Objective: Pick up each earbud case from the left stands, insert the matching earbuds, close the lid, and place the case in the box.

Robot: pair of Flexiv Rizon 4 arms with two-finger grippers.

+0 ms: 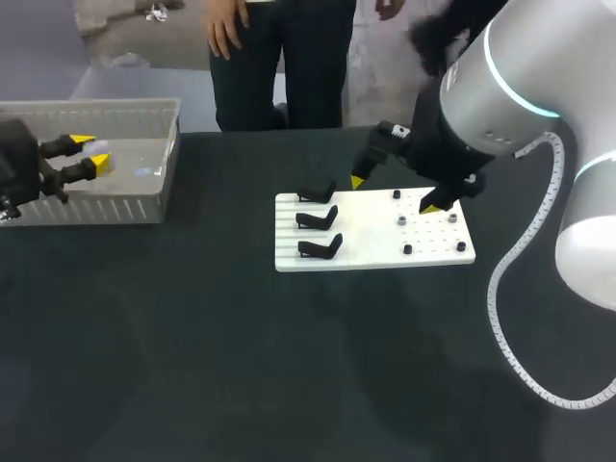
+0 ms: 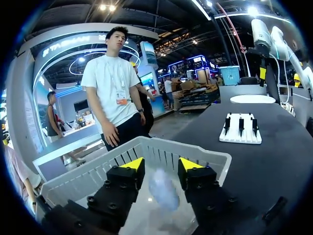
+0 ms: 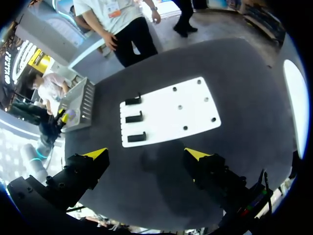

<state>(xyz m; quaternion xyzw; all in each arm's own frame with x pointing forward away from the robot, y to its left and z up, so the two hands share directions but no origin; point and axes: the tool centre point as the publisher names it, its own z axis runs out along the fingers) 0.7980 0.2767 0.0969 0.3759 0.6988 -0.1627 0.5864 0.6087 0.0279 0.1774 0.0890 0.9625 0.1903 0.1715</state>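
Dark counter (image 1: 192,366), seen from above and from both wrists. At its left end sits a pale slatted box (image 1: 125,108); a white board (image 1: 371,252) lies near the middle.

(a) Left gripper (image 1: 91,154) hangs over the box, pointing into it. Its fingers are apart. In the left wrist view a pale, blurred case (image 2: 164,191) shows in the gap between them, over the box floor; no clear contact with either finger is visible. From above, the case (image 1: 101,162) appears as a pale patch right at the yellow tips. A second small pale speck (image 1: 144,171) lies further in on the box floor; too small to identify.

(b) Right gripper (image 1: 393,192) is above the far side of the board, fingers spread wide with nothing between them. In the right wrist view the board (image 3: 166,115) lies ahead of this gripper (image 3: 145,153).

(c) Three black stands (image 1: 318,221) form a column on the board's left part, all bare. Several small dark and grey pieces (image 1: 402,220) dot its right part; too small to identify.

(d) White coiled cable (image 1: 510,279) hangs off the right arm over the counter's right side.
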